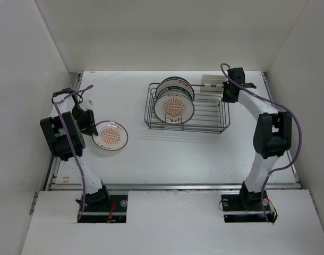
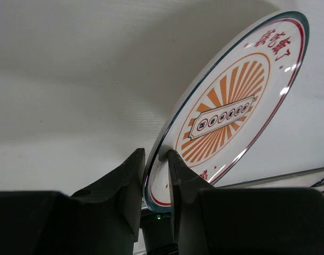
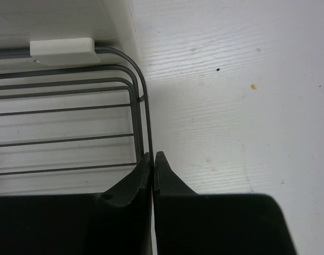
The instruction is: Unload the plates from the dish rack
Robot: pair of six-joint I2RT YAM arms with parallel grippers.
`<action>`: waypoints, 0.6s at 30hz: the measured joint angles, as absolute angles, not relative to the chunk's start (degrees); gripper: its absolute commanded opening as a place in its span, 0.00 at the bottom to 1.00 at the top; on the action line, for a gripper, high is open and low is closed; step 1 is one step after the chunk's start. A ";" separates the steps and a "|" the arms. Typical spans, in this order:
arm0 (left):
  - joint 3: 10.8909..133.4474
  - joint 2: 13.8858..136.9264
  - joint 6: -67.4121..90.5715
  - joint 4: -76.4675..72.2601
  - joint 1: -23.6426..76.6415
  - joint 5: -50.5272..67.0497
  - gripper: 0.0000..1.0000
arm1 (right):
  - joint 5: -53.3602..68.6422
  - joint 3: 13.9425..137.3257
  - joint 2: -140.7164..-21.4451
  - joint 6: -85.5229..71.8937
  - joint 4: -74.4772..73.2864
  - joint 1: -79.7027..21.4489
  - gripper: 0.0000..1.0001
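Black plastic jaws of the left gripper are pinching, almost closed, the thin dark rim of a glossy white sunburst plate. It is tilting near the counter's left edge, perhaps touching down. The right gripper's jaws are clamping shut on the dish rack's round wire at its far right corner. More plates are standing upright inside, toward the left end.
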State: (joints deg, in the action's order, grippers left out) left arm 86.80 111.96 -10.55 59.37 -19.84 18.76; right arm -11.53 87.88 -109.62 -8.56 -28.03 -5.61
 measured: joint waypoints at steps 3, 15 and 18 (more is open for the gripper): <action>87.09 112.68 -10.52 58.74 -19.81 16.19 0.27 | -11.84 88.75 -110.21 -8.36 -27.94 -4.62 0.10; 87.42 113.97 -10.33 57.01 -19.88 11.38 0.43 | -12.73 96.25 -114.08 -6.22 -26.44 -4.01 0.47; 87.42 113.97 -10.33 57.01 -19.86 11.35 0.44 | -13.41 96.51 -113.91 -6.24 -25.61 -3.38 0.64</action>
